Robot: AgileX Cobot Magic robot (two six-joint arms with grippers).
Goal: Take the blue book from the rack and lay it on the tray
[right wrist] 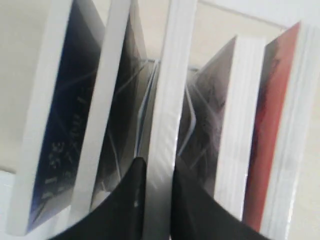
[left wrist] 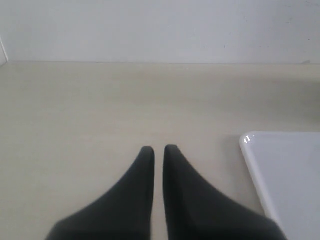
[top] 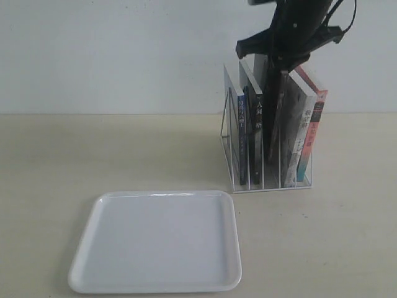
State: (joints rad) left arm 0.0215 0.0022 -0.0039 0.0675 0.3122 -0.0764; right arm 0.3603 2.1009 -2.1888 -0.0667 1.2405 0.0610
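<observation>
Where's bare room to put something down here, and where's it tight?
Free: the whole tray, bare inside; the table left of the rack, between tray and wall; the strip right of the tray, in front of the rack. Crowded: the rack's slots, books packed close, with the right gripper clamped on the middle book.

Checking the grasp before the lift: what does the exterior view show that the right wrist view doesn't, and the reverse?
Only exterior: the whole tray lying before the rack. Only right wrist: the right gripper shut on a middle book by its white page edge. Both: the blue book, ungripped, at the row's end.
</observation>
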